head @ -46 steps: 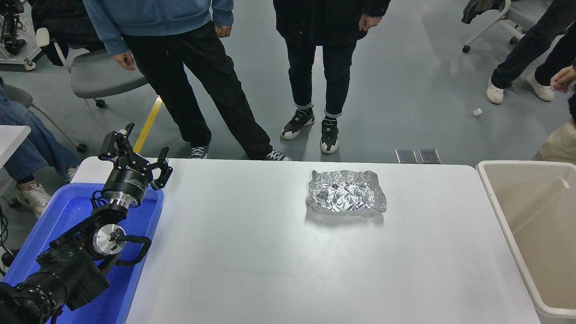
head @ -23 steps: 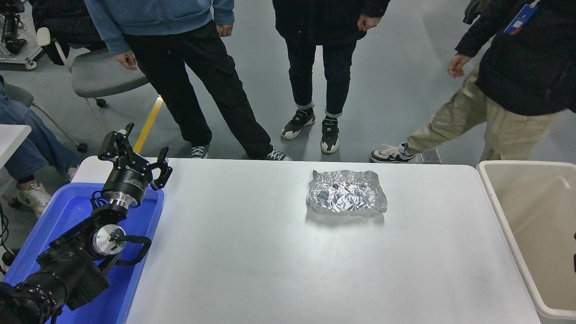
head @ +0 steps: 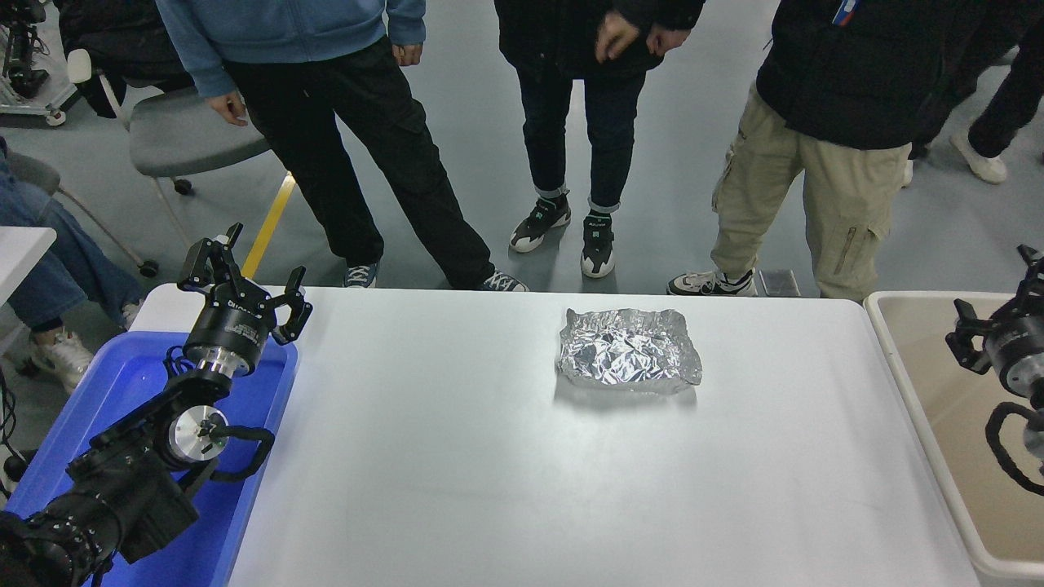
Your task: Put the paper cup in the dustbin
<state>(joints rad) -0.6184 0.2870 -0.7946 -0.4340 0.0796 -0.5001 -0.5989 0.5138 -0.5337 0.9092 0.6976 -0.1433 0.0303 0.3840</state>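
The paper cup is not in view anywhere. The dustbin [head: 912,408], a large beige bin with a thick pale rim, stands off the table's right end, and what shows of its inside is bare. My right gripper [head: 997,289] comes in from the right edge and hangs over the bin's far part, open with nothing between its fingers. My left gripper [head: 245,269] is parked at the lower left over the blue tray, open and empty.
Crumpled silver foil [head: 628,348] lies on the white table [head: 457,440], right of the middle near the far edge. A blue tray [head: 122,383] sits at the left end. Three people stand close along the far side. A grey chair [head: 179,134] is at the back left.
My right arm has come into view from the right edge, over the bin. A person in khaki trousers has walked left to the table's far right corner.
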